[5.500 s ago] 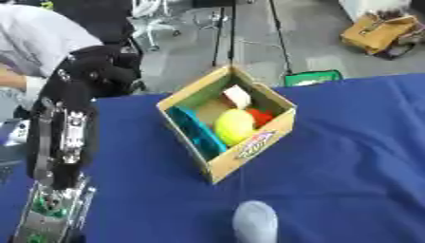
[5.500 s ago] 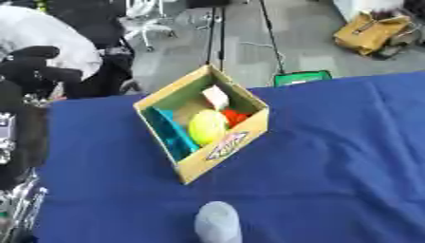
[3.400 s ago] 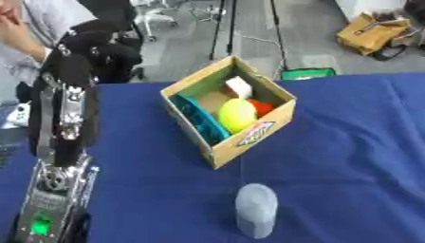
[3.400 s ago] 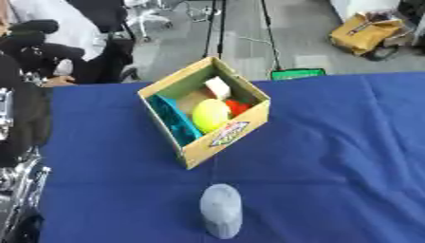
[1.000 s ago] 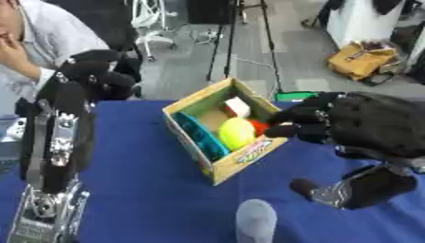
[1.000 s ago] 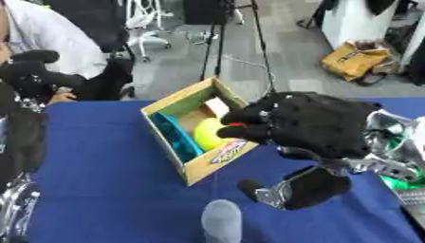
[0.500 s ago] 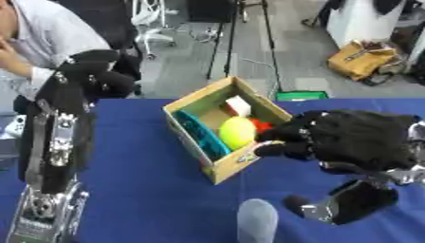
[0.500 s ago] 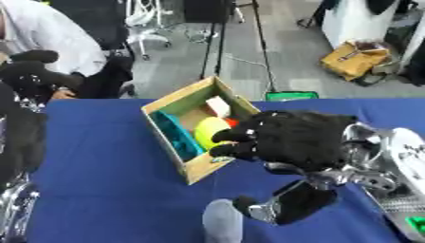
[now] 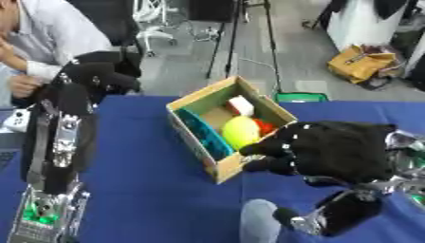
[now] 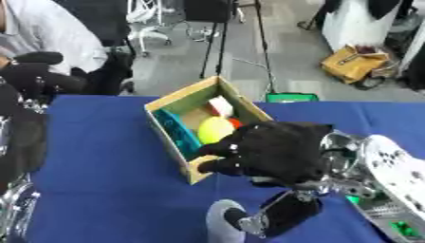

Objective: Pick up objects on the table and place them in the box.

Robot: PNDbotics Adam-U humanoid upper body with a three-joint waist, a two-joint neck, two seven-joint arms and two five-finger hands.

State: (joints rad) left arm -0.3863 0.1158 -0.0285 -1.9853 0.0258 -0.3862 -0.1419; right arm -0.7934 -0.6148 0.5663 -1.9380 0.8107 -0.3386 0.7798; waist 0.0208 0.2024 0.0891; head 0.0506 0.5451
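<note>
Here, the right hand (image 9: 332, 152) is seen spread open, holding nothing, just beside the cardboard box (image 9: 217, 168) on the blue table (image 9: 149, 190); a grey object (image 9: 259, 222) lies nearer than the box, below the hand.

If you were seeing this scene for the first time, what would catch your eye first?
The robot's big black right hand fills the right foreground, fingers reaching toward the near corner of the cardboard box. The box sits askew mid-table on the blue table, with a yellow ball bright inside. A grey rounded object lies at the near edge, and the left hand hangs raised at the left.
</note>
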